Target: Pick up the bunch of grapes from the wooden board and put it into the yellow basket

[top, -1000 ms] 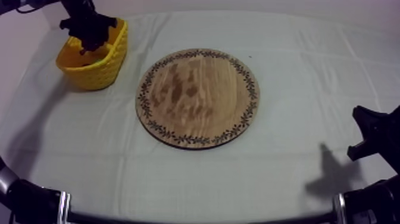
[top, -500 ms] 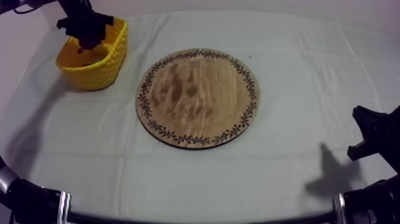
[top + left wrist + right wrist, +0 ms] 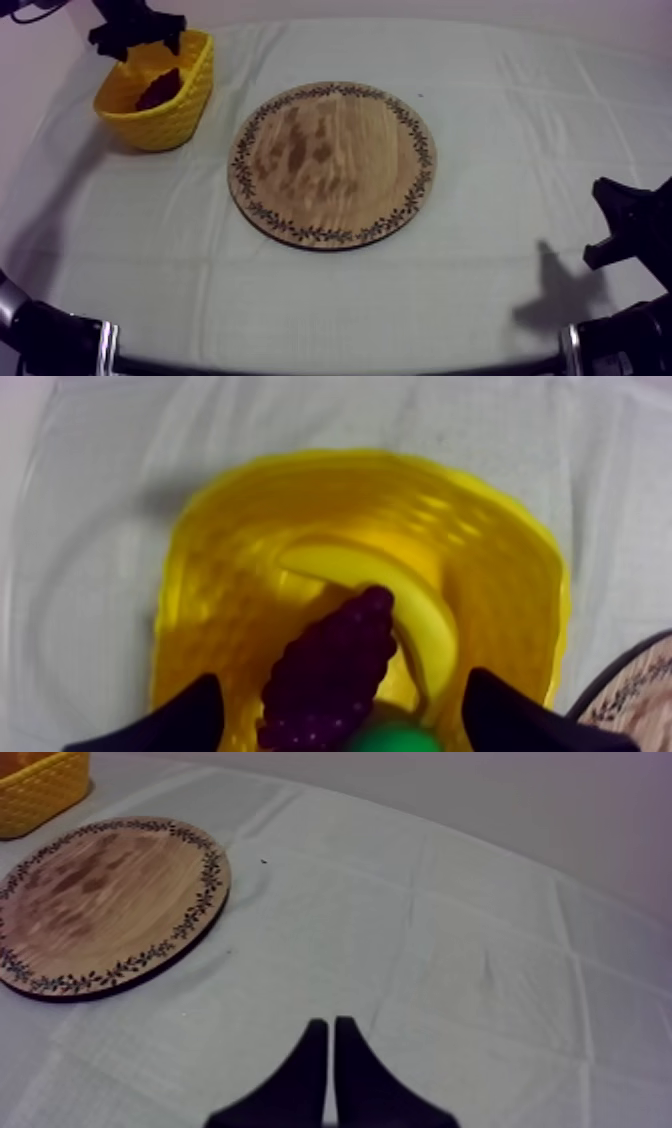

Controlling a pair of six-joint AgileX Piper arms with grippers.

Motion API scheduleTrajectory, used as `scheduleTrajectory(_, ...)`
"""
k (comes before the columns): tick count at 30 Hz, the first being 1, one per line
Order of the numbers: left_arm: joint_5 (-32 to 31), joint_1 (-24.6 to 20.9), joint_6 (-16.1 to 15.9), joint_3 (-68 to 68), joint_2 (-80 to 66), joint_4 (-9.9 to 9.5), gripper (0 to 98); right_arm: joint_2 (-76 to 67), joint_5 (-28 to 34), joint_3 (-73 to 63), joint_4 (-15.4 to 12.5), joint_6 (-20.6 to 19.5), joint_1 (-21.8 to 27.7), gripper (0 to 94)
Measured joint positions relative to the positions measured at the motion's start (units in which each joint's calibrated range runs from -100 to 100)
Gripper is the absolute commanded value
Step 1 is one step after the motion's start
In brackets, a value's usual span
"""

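Observation:
The dark purple bunch of grapes [image 3: 330, 671] lies inside the yellow basket [image 3: 250, 506], leaning against a banana [image 3: 400, 601] with a green fruit [image 3: 395, 738] below it. In the top view the grapes [image 3: 160, 90] show inside the basket [image 3: 170, 120] at the table's far left. My left gripper [image 3: 135, 30] hovers above the basket's back rim; its fingers [image 3: 170, 721] stand wide apart with nothing between them. The round wooden board [image 3: 333, 165] with its patterned rim is bare in the table's middle. My right gripper [image 3: 331, 1042] rests low at the right, fingers together.
The grey-white cloth [image 3: 500, 110] covers the table. The board [image 3: 100, 902] and a corner of the basket [image 3: 40, 792] lie to the left of the right gripper. The right arm [image 3: 630, 235] sits at the table's right edge.
My left gripper has risen and pulled back from inside the basket, leaving the grapes lying in it. The right arm has not moved.

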Motion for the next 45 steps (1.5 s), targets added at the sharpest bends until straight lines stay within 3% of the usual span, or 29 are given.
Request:
scheduleTrajectory(13, -11.3, -3.0, -1.7, 7.1, -12.9, 1.07, 17.5, 0.0, 0.0, 0.0, 0.0, 0.0, 0.0, 0.4)
scheduleTrajectory(16, -14.0, -3.9, -2.8, 10.7, -17.6, 1.21, 10.4, 0.0, 0.0, 0.0, 0.0, 0.0, 0.0, 0.4)
scheduleTrajectory(25, -20.8, -7.3, -2.1, 24.4, -36.1, 1.93, 1.8, 0.0, 0.0, 0.0, 0.0, 0.0, 0.0, 0.4)
scheduleTrajectory(36, -36.5, -10.7, -1.5, 53.9, -68.0, 2.60, 0.0, 0.0, 0.0, 0.0, 0.0, -0.1, 0.0, 0.4)
scheduleTrajectory(41, -38.7, -11.2, 0.8, 68.6, -84.5, 2.71, 0.0, 0.0, 0.0, 0.0, 0.0, -0.1, 0.0, 0.4)
scheduleTrajectory(45, -38.8, -11.0, 0.5, 79.4, -97.1, 3.96, 0.0, 0.0, 0.0, 0.0, 0.0, -0.1, 0.0, 0.4)
